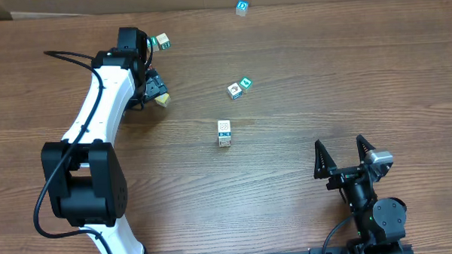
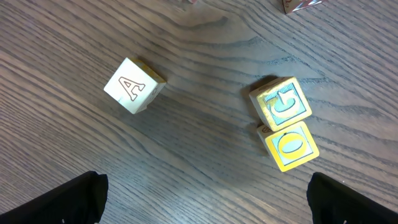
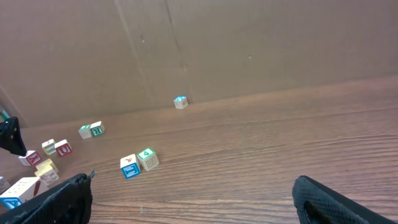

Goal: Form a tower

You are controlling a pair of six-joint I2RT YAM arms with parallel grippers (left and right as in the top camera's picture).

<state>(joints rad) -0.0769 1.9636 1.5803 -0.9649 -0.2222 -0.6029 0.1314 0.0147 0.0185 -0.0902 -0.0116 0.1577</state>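
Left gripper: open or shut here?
Open. In the left wrist view the left gripper shows its fingers at opposite lower corners, wide apart, with nothing between them.

Table (image 1: pixel 299 56): a brown wood-grain surface is seen in all views.
Back wall (image 3: pixel 249 43): plain brown cardboard is seen behind the far edge of the table.
Far cube (image 1: pixel 241 6): a single cube with a blue top face is placed near the far edge, well apart from the other cubes.
Blue-print cube (image 1: pixel 234 90): it is placed near the table's middle, just beside the green-print cube.
Green-print cube (image 1: pixel 246 82): a "4" is shown on its top face in the right wrist view.
A cube (image 2: pixel 134 85): a cream cube with an outlined letter A is seen alone.
G cube (image 2: pixel 283 102): teal print is shown; the O cube is touched by it.
O cube (image 2: pixel 291 146): a pale face with a yellow O is shown.
Red-print cube (image 3: pixel 63 148): it is seen among several small cubes at the left.
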